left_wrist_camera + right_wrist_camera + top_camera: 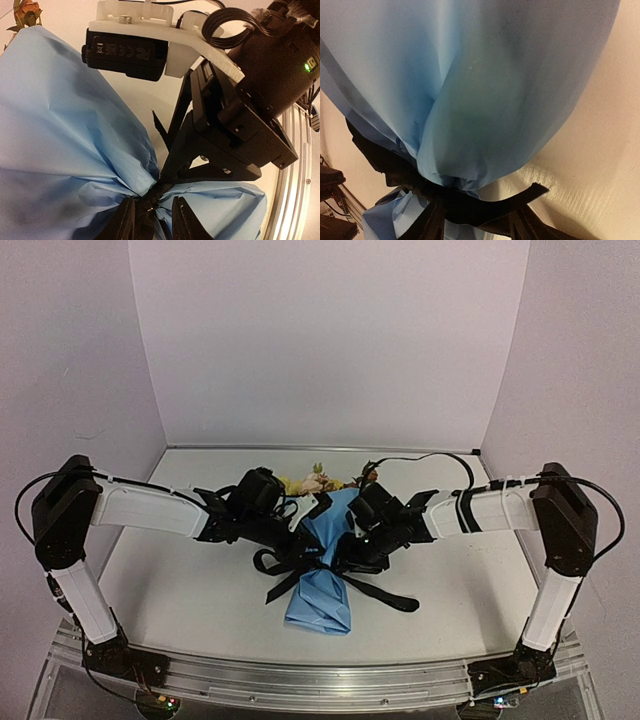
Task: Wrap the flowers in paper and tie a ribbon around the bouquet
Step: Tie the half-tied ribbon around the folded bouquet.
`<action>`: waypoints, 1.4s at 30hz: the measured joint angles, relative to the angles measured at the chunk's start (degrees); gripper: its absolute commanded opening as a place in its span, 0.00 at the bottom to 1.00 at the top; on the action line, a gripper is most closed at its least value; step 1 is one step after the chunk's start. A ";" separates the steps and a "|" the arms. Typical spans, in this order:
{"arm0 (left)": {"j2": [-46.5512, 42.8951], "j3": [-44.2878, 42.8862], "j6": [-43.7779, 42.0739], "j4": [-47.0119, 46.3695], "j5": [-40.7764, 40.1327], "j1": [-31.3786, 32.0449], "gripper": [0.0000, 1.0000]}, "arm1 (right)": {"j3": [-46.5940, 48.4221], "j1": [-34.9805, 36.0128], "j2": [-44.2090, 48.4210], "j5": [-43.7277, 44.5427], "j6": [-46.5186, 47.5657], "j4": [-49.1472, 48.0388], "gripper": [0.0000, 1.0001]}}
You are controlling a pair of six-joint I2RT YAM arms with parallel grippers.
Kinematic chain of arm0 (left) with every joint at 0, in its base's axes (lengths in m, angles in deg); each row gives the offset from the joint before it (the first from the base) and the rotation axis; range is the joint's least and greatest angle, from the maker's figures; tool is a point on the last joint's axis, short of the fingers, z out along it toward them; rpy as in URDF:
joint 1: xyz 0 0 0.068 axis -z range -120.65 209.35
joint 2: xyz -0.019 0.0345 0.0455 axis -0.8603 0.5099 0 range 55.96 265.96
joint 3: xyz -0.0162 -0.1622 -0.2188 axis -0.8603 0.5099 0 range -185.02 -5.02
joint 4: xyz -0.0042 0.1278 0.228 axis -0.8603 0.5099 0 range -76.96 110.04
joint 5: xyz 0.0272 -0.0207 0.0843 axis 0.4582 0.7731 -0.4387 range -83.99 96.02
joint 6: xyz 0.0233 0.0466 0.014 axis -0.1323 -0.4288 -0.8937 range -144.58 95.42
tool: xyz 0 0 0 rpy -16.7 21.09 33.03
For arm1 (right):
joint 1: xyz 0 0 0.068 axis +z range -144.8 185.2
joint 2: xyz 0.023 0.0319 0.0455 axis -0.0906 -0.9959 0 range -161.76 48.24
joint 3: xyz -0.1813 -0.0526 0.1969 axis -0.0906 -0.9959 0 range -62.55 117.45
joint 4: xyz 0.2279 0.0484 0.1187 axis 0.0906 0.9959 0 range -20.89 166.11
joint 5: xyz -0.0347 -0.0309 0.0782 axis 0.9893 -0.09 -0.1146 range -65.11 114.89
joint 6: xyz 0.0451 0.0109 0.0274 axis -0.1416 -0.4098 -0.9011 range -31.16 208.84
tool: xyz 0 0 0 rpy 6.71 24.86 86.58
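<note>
Ribbon work looks close to finished from where I sit. On the overhead camera the bouquet [318,595] lies on the table [170,590], with the flowers [312,483] poking out of its far end. The ribbon [385,597] circles the narrow waist and its tails trail loose to either side. The left gripper [300,545] and right gripper [345,552] meet at that waist from opposite sides. On the left wrist camera the paper [65,125] gathers tight just beyond my fingertips [127,222]. A dark strand of ribbon sits between them, but a sliver of blue shows beside it, so I cannot tell whether they have bitten down. On the right wrist camera the fingers [431,222] stand apart, released, with the ribbon band running across the gap just ahead of them. I judge the wrapping done and the ribbon cinched. The knot is possibly not secured; I can't make it out, so tightening and checking remain.
</note>
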 measured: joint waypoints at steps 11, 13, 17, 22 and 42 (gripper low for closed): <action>0.03 0.36 -3.45 -1.93 0.03 0.20 0.25 | -2.47 -0.94 0.44 -0.13 -0.73 -2.44 0.24; 0.24 0.36 -4.32 -2.23 0.06 0.25 0.25 | -2.47 -0.94 0.44 -0.03 -0.98 -2.86 0.12; 1.71 0.36 -6.87 -2.53 0.12 0.45 0.22 | -2.51 -0.94 0.44 0.21 -1.28 -3.43 0.00; 4.39 0.10 -10.45 -1.75 -0.75 0.77 0.19 | -2.79 -0.94 0.69 0.49 -1.29 -3.70 0.00; 5.17 -1.55 -20.66 0.53 -9.17 3.87 0.19 | -3.44 -0.94 2.93 0.63 -0.85 -3.49 0.00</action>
